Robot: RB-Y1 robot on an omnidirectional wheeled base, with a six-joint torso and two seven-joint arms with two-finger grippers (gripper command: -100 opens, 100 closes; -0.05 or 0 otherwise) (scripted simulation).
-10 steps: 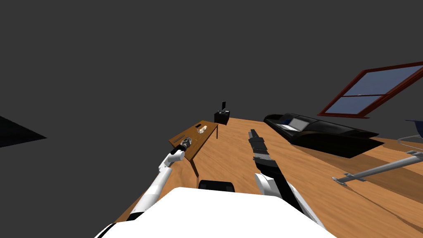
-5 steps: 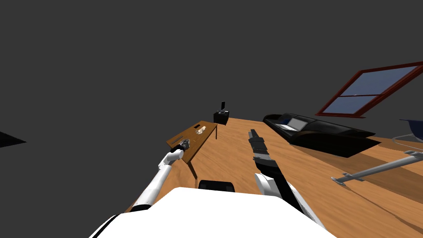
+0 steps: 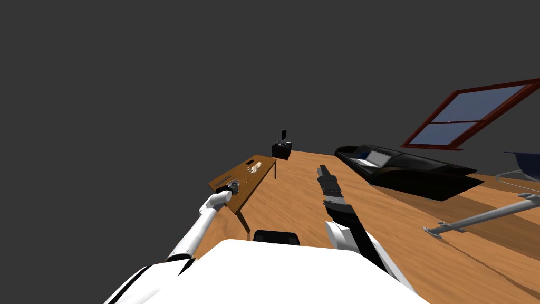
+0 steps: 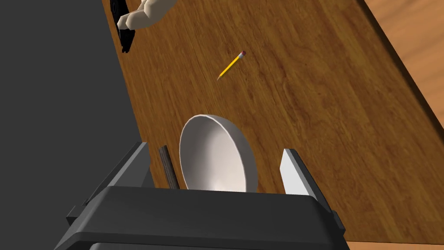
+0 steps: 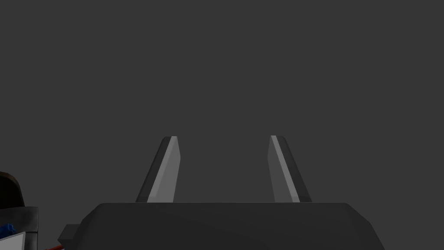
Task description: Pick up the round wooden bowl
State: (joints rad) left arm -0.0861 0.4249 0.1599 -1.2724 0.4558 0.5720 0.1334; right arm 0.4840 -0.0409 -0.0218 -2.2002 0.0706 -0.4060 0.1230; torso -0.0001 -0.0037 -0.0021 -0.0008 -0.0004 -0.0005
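The round bowl (image 4: 215,160), drawn pale grey-white, sits on the brown wooden table (image 4: 312,100) near its near end. My left gripper (image 4: 215,148) is open and straddles the bowl, with a gap between each finger and the rim. The gripper's dark body hides the bowl's near part. In the head view the left gripper (image 3: 232,186) hangs over the near end of the table (image 3: 258,174). My right gripper (image 5: 222,147) is open and holds nothing; in the head view that arm (image 3: 331,189) reaches forward over the floor.
A thin dark stick (image 4: 168,167) lies between one left finger and the bowl. Farther along the table are a yellow pencil (image 4: 231,65), a pale figurine (image 4: 145,11) and a black item (image 4: 124,32). A black sofa (image 3: 411,171) stands to the right.
The head view has drifted, so the table and my left arm sit a little further left in the picture. The left gripper stays over the table's near end.
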